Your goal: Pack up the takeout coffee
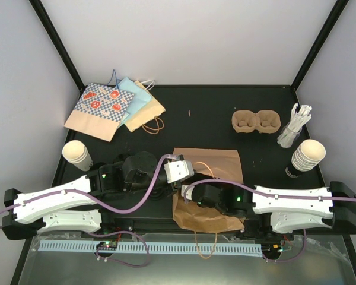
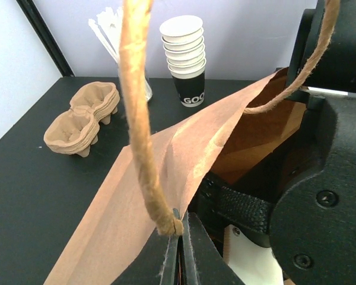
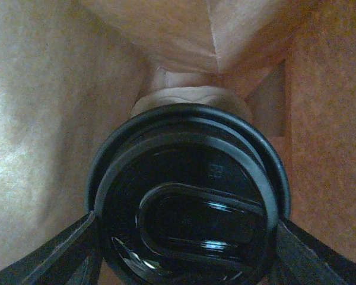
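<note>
The right claw (image 3: 184,252) is deep inside the brown paper bag (image 3: 47,119). Its two fingers (image 3: 59,249) sit one on each side of a round black lid (image 3: 187,196) and grip it. The lid is on a cream cup (image 3: 190,98), and the cup points away from the claw, toward the bottom of the bag. Brown paper walls are all around the claw.

The left claw (image 2: 179,237) is pinched tight on the bag's top edge, right where the rope handle (image 2: 139,119) joins the paper. The handle loops up from the claw. The paper beside the claw is lifted, so the bag's mouth is open.

Past this claw, on the black table (image 2: 24,196), is a stack of tan cup carriers (image 2: 83,119) with nothing in their holes. Beside them is a tall stack of cups (image 2: 186,53), with white sticks (image 2: 110,29) in a clear holder close by.

From above, another stack of cups (image 1: 77,154) stands outside the left arm. A few flat paper bags (image 1: 115,107) lie in the far corner on that side.
</note>
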`<action>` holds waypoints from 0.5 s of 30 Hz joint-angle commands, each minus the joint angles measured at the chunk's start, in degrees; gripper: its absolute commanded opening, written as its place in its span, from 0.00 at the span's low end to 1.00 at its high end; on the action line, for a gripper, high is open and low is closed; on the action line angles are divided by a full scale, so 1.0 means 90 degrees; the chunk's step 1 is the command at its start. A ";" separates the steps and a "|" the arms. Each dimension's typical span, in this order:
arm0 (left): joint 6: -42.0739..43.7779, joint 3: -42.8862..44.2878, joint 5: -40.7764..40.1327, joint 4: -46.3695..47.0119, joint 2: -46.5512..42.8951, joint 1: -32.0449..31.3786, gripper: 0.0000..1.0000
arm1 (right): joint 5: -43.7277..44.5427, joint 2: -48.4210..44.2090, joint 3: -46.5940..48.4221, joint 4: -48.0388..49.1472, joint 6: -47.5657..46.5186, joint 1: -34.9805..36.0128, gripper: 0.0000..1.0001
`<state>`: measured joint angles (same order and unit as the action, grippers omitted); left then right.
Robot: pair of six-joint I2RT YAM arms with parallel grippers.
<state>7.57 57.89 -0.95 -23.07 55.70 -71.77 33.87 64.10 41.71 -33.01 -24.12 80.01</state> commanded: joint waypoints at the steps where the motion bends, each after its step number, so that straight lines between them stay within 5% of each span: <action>1: -0.0208 0.0052 0.0205 0.0069 -0.0087 -0.0099 0.01 | -0.0225 0.0122 0.0087 -0.0170 -0.0065 -0.0112 0.44; 15: -0.0385 -0.0110 0.0265 0.0252 -0.0135 -0.0112 0.01 | -0.0294 0.0114 0.0043 0.0622 -0.0433 -0.0114 0.44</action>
<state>5.52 56.73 0.25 -22.31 55.27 -72.36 32.47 64.55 41.87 -29.04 -27.44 79.29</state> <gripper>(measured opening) 0.030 0.705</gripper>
